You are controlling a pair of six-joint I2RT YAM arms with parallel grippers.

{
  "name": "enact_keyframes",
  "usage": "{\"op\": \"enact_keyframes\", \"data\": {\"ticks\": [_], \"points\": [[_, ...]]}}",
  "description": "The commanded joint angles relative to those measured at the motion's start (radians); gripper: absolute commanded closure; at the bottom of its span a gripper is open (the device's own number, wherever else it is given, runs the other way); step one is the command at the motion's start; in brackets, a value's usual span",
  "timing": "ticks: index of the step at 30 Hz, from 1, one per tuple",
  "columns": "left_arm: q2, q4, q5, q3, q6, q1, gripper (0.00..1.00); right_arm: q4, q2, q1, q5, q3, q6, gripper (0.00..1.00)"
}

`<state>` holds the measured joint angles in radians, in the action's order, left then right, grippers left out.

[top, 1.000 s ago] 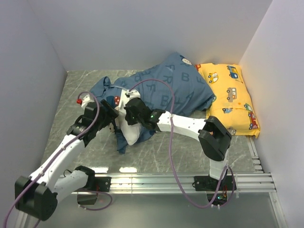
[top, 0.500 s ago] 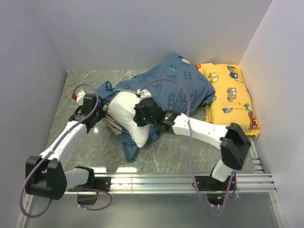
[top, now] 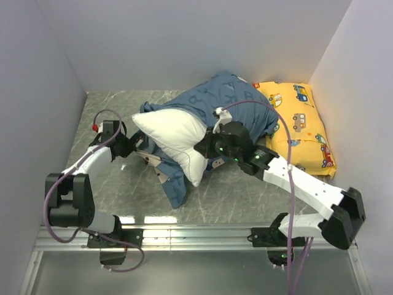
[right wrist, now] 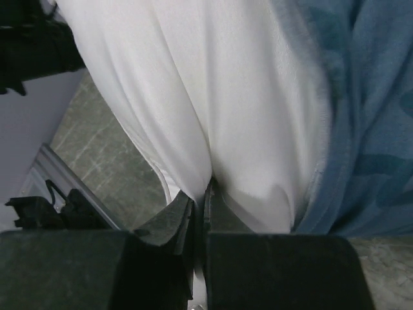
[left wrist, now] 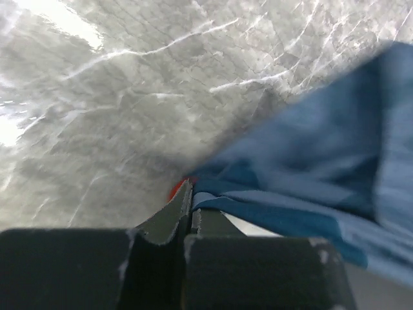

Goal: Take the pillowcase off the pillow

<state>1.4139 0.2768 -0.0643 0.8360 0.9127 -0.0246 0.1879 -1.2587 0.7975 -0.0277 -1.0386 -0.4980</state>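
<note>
The white pillow [top: 172, 136] sticks out to the left of the dusty-blue pillowcase [top: 228, 101], which still covers its far right end. A loose flap of the case hangs below the pillow toward the table's front. My left gripper [top: 135, 147] is at the case's left edge, shut on a fold of the blue pillowcase [left wrist: 303, 161], pinched between the fingertips of the left gripper [left wrist: 191, 201]. My right gripper [top: 204, 149] is shut on a pinch of the white pillow [right wrist: 193, 84]; the fabric bunches at the right gripper [right wrist: 205, 194], with the pillowcase [right wrist: 377, 123] beside it.
A smaller yellow car-print pillow [top: 299, 126] lies against the right wall, touching the blue case. Grey marble tabletop [top: 104, 104] shows at the left and front. White walls close in on three sides. A metal rail [top: 202, 233] runs along the near edge.
The left gripper has moved left and shut on the pillowcase's edge. The right gripper has pulled the pillow to the right and up, so more white pillow now shows outside the case.
</note>
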Motion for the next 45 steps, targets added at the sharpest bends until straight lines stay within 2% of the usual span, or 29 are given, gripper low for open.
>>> {"op": "enact_keyframes", "data": {"ticks": [1, 4, 7, 10, 11, 14, 17, 23, 27, 35, 39, 41, 45], "points": [[0.045, -0.119, -0.138, 0.040, -0.008, 0.087, 1.00, 0.061, 0.137, -0.070, 0.020, 0.023, 0.010, 1.00], [0.060, -0.143, -0.112, 0.049, 0.005, 0.087, 1.00, 0.071, 0.154, -0.078, -0.014, 0.025, 0.012, 1.00], [0.057, -0.178, -0.028, 0.046, -0.003, 0.075, 0.98, 0.039, 0.133, -0.078, -0.092, 0.002, 0.000, 1.00], [0.008, -0.246, 0.053, 0.002, 0.006, 0.055, 0.77, 0.039, 0.066, -0.078, -0.165, -0.086, -0.011, 1.00], [-0.009, -0.258, 0.055, -0.006, 0.011, 0.055, 0.60, 0.027, 0.049, -0.080, -0.179, -0.104, -0.022, 1.00], [-0.078, -0.248, 0.118, -0.015, 0.034, 0.066, 0.33, 0.034, -0.027, -0.089, -0.222, -0.199, -0.031, 1.00], [-0.127, -0.199, 0.139, 0.029, 0.035, 0.101, 0.23, 0.010, -0.080, -0.106, -0.296, -0.254, -0.062, 1.00], [-0.223, -0.038, 0.104, 0.135, 0.028, 0.173, 0.13, -0.002, -0.179, -0.124, -0.370, -0.351, -0.099, 1.00], [-0.254, -0.018, 0.207, 0.170, 0.029, 0.248, 0.10, -0.048, -0.218, -0.132, -0.409, -0.363, -0.134, 1.00], [-0.363, -0.039, 0.383, 0.198, 0.002, 0.238, 0.09, -0.099, -0.370, -0.132, -0.452, -0.500, -0.204, 1.00], [-0.441, 0.040, 0.311, 0.187, -0.024, 0.102, 0.07, -0.139, -0.470, -0.129, -0.492, -0.636, -0.257, 1.00], [-0.464, 0.059, 0.245, 0.152, -0.011, -0.004, 0.06, -0.143, -0.525, -0.123, -0.488, -0.681, -0.273, 1.00], [-0.561, -0.002, 0.219, 0.019, 0.047, -0.135, 0.01, -0.176, -0.629, -0.103, -0.480, -0.780, -0.323, 1.00]]}}
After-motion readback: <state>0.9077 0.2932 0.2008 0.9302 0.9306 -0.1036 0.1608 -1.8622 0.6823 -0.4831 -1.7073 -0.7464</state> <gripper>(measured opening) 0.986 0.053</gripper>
